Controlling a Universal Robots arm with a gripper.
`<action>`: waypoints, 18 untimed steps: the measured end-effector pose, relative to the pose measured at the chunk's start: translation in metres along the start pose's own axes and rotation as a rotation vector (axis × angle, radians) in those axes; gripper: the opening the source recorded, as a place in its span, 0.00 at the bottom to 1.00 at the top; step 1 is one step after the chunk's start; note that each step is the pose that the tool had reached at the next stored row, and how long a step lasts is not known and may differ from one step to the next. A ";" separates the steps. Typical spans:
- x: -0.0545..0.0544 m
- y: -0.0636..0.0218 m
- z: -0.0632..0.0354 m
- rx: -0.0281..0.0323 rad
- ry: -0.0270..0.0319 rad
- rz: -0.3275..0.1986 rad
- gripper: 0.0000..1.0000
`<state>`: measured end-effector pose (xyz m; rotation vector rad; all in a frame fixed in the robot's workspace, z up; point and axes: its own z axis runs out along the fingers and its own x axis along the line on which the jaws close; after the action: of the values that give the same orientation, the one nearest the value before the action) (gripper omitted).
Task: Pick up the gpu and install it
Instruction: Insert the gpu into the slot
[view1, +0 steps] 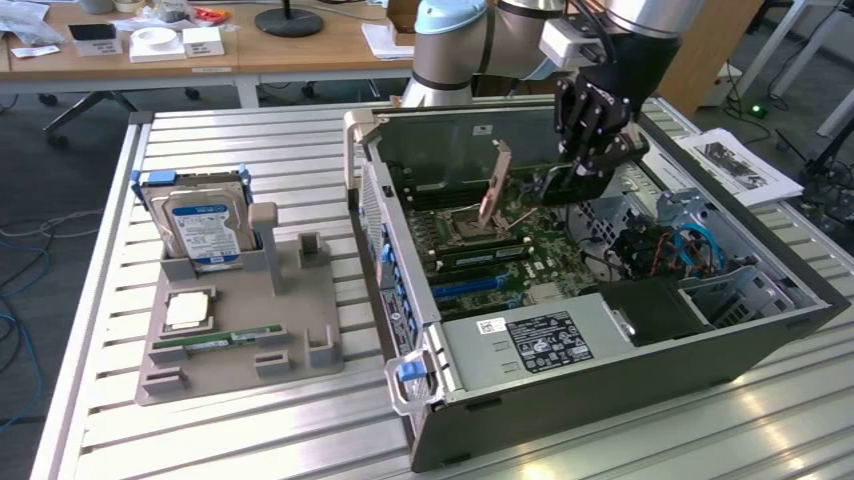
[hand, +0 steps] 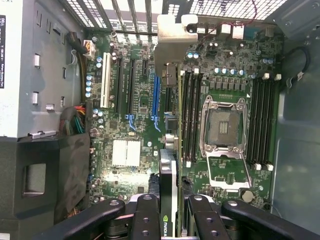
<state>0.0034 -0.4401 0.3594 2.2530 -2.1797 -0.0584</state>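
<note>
The gpu (hand: 168, 175) is a thin dark card seen edge-on, with its silver metal bracket (hand: 172, 45) at the far end. My gripper (hand: 169, 202) is shut on it, one black finger (hand: 146, 212) on each face. The card hangs above the motherboard (hand: 125, 125), between the blue expansion slots (hand: 156, 100) and the memory slots (hand: 190, 115); I cannot tell whether it touches the board. In the exterior view my gripper (view1: 581, 172) reaches down into the open computer case (view1: 400, 250) near its back wall.
The open CPU socket (hand: 222, 125) lies beside the card, and the power supply (view1: 534, 342) fills the case's near end. In the exterior view's left, a grey holder (view1: 240, 330) carries a hard drive with a blue label (view1: 200, 225), a green RAM stick (view1: 220, 342) and a chip (view1: 187, 310).
</note>
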 end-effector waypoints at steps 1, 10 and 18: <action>0.000 0.0000 0.0005 0.0001 -0.0001 0.000 0.27; 0.000 0.0002 0.0139 0.0005 0.0001 0.000 0.27; 0.000 0.0002 0.0146 0.0005 0.0000 0.000 0.27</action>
<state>0.0028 -0.4401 0.3448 2.2532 -2.1800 -0.0579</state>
